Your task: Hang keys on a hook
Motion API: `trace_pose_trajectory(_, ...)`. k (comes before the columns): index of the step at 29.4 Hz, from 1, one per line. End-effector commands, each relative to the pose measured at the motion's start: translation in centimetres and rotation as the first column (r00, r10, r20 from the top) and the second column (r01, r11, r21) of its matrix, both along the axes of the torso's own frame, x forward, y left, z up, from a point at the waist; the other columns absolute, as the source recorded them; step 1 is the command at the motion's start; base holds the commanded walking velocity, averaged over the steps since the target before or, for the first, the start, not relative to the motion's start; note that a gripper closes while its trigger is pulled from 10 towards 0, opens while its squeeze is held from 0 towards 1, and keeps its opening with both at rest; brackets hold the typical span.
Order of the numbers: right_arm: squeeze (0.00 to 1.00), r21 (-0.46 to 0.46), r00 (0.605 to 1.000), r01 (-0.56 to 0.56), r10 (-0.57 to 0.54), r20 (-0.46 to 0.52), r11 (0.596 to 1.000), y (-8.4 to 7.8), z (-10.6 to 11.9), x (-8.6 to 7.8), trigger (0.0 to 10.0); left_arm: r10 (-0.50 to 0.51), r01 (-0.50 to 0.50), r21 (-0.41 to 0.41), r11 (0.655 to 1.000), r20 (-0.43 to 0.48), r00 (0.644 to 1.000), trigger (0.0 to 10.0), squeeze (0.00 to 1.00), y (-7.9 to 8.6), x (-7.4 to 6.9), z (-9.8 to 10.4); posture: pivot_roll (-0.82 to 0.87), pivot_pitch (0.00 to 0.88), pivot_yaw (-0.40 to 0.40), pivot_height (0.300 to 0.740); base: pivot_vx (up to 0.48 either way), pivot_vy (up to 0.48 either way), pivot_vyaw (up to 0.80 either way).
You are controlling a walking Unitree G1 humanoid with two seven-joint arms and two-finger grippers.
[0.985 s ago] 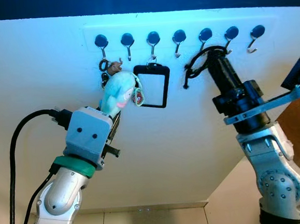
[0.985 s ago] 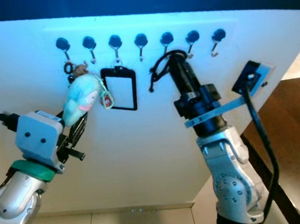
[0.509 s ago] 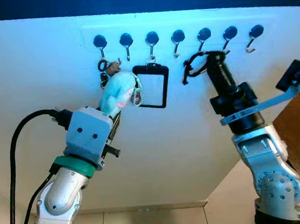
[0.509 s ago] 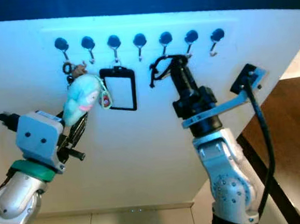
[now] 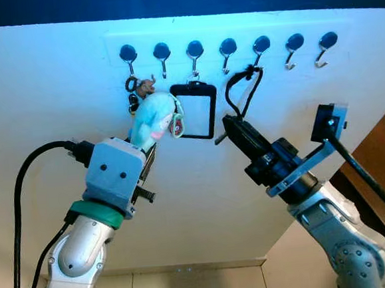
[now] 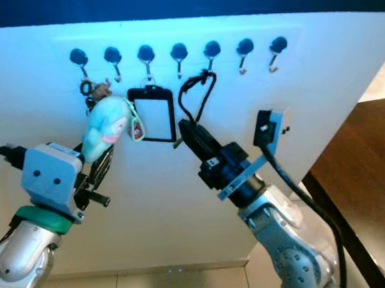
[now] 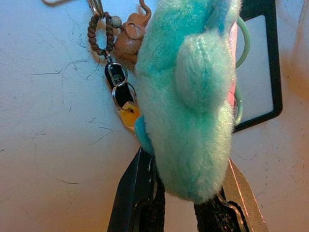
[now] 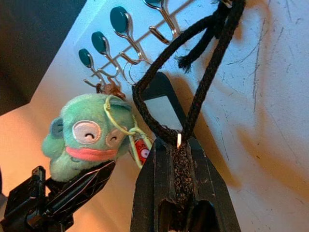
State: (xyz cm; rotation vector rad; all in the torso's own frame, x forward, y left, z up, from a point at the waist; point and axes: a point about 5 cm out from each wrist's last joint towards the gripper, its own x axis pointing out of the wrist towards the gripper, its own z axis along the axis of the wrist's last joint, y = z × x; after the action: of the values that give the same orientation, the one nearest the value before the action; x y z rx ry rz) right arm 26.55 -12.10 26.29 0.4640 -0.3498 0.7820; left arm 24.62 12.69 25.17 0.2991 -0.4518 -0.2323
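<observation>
Presently, a black cord loop (image 5: 245,90) (hung on a hook (image 5: 257,51)) is pinched between the right gripper's (image 5: 227,126) fingers. The plush keychain (image 5: 152,119) is gripped between the left gripper's (image 7: 179,205) fingers, its keys (image 7: 120,94) just beyond them.

— What sort of place is this?

— It looks like a home, by a wall where keys and such get hung. Across the top of the frame a white wall (image 5: 55,95) carries a row of hooks (image 5: 228,51) with round dark heads.

— What hangs there?

— At the upper left, a bunch of keys (image 7: 123,99) with a turquoise plush toy (image 5: 152,119), then a black badge holder (image 5: 195,110) and a black cord loop (image 5: 245,90) towards the middle.

— Anything else homely?

— Pale floor tiles (image 5: 190,285) along the bottom edge, and brown wooden flooring (image 6: 373,190) at the right.
</observation>
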Motion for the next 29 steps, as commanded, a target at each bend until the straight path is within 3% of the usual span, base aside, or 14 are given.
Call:
trace_pose_trajectory(1,0.0,-0.006,1.0,-0.004,0.005,0.015,1.0,-0.2,0.0,-0.4,10.0,-0.008,0.008,0.002,1.0,-0.01,1.0,10.0,0.0,-0.1,0.1,-0.3,0.06,0.133,0.086,0.74,0.0,0.0,0.0)
trace_pose_trajectory(6,0.0,-0.027,1.0,0.009,-0.009,0.009,1.0,-0.5,-0.3,-0.3,10.0,-0.008,0.008,0.004,1.0,-0.009,1.0,10.0,0.0,-0.1,0.1,-0.3,0.07,0.13,0.086,0.74,0.0,0.0,0.0)
trace_pose_trajectory(10,0.0,-0.044,0.989,0.149,-0.148,0.021,0.988,-1.8,-0.6,0.3,10.0,-0.008,0.008,0.006,1.0,-0.013,1.0,10.0,0.0,0.0,0.1,-0.4,0.06,0.131,0.091,0.74,0.0,0.0,0.0)
trace_pose_trajectory(12,0.0,-0.021,0.963,0.265,-0.263,0.066,0.964,-2.8,0.2,1.0,10.0,-0.011,0.011,0.007,1.0,-0.014,1.0,10.0,0.0,-0.1,0.2,-0.5,0.06,0.131,0.092,0.74,0.0,0.0,0.0)
trace_pose_trajectory(13,0.0,-0.021,0.963,0.265,-0.263,0.066,0.964,-2.8,0.2,1.0,10.0,-0.011,0.011,0.007,1.0,-0.014,1.0,10.0,0.0,-0.1,0.2,-0.5,0.06,0.131,0.092,0.74,0.0,0.0,0.0)
trace_pose_trajectory(14,0.34,-0.007,0.949,0.299,-0.296,0.103,0.954,-3.2,1.0,1.3,10.0,-0.011,0.011,0.008,1.0,-0.013,1.0,10.0,0.0,-0.1,0.2,-0.4,0.06,0.131,0.092,0.74,0.0,0.0,0.0)
trace_pose_trajectory(15,0.34,-0.007,0.949,0.299,-0.296,0.103,0.954,-3.2,1.0,1.3,10.0,-0.011,0.011,0.008,1.0,-0.013,1.0,10.0,0.0,-0.1,0.2,-0.4,0.06,0.131,0.092,0.74,0.0,0.0,0.0)
trace_pose_trajectory(16,1.0,0.003,0.949,0.295,-0.293,0.118,0.955,-3.2,1.4,1.4,10.0,-0.009,0.009,0.008,1.0,-0.014,1.0,10.0,0.0,-0.1,0.2,-0.4,0.06,0.134,0.09,0.74,0.0,0.0,0.0)
trace_pose_trajectory(20,1.0,0.017,0.952,0.276,-0.276,0.135,0.961,-3.3,1.8,1.2,10.0,-0.005,0.005,0.008,1.0,-0.016,1.0,10.0,0.0,0.0,0.2,-0.5,0.07,0.137,0.09,0.74,0.0,0.0,0.0)
trace_pose_trajectory(21,0.88,0.023,0.958,0.249,-0.249,0.14,0.968,-3.2,1.9,1.0,10.0,-0.004,0.004,0.007,1.0,-0.017,1.0,10.0,0.0,0.0,0.2,-0.5,0.06,0.141,0.088,0.74,0.0,0.0,0.0)
trace_pose_trajectory(22,0.88,0.023,0.958,0.249,-0.249,0.14,0.968,-3.2,1.9,1.0,10.0,-0.004,0.004,0.007,1.0,-0.017,1.0,10.0,0.0,0.0,0.2,-0.5,0.06,0.141,0.088,0.74,0.0,0.0,0.0)
trace_pose_trajectory(23,0.0,0.02,0.968,0.207,-0.208,0.138,0.978,-3.2,1.9,0.6,10.0,-0.004,0.004,0.007,1.0,-0.018,1.0,10.0,0.0,0.0,0.2,-0.5,0.06,0.141,0.088,0.74,0.0,0.0,0.0)
trace_pose_trajectory(26,0.0,-0.002,0.99,0.047,-0.046,0.135,0.999,-2.8,1.4,-0.8,10.0,-0.006,0.006,0.006,1.0,-0.018,1.0,10.0,0.0,-0.1,0.2,-0.5,0.06,0.144,0.089,0.74,0.0,0.0,0.0)
trace_pose_trajectory(29,0.0,0.03,0.991,0.015,-0.019,0.136,0.999,-3.8,1.4,-1.3,10.0,-0.011,0.011,0.004,1.0,-0.015,1.0,10.0,0.0,-0.1,0.3,-0.4,0.05,0.147,0.091,0.74,0.0,0.0,0.0)
